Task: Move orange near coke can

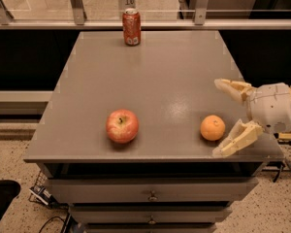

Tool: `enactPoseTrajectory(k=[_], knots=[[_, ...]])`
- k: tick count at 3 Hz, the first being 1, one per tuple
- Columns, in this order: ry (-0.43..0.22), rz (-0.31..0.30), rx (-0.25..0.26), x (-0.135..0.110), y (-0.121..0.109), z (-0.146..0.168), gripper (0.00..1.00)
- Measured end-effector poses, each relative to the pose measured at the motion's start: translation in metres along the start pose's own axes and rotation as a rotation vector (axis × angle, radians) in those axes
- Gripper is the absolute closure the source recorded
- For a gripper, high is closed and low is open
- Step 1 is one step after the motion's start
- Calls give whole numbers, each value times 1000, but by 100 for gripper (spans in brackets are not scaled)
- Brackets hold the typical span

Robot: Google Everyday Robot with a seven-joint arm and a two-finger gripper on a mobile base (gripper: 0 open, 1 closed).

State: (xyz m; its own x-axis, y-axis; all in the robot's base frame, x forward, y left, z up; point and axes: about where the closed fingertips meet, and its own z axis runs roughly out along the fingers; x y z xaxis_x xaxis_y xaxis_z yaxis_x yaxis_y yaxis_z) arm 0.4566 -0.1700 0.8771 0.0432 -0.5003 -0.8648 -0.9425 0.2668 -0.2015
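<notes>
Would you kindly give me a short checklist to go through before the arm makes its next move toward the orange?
1. Gripper open: ok. The gripper is at the right edge of the table, fingers spread wide.
2. Orange lined up: ok. The orange sits at the fingertips, closer to the nearer finger.
3. Orange held: not ok. Nothing is clamped on it yet.
4. Coke can ready: ok. The coke can stands upright at the far edge.
5. Route free: ok. The apple lies well left of the orange, off the line to the can.
6. Finger height above the table: cannot tell.
</notes>
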Motion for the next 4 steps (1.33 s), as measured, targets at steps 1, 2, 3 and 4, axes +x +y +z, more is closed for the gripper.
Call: enactPoseTrajectory(k=[1, 2, 3, 4], knots=[[-44, 13, -13, 8, 1, 8, 0], [-92, 25, -15, 19, 2, 14, 16], [-141, 38, -2, 30, 4, 16, 39], [-144, 36, -5, 29, 4, 17, 64]])
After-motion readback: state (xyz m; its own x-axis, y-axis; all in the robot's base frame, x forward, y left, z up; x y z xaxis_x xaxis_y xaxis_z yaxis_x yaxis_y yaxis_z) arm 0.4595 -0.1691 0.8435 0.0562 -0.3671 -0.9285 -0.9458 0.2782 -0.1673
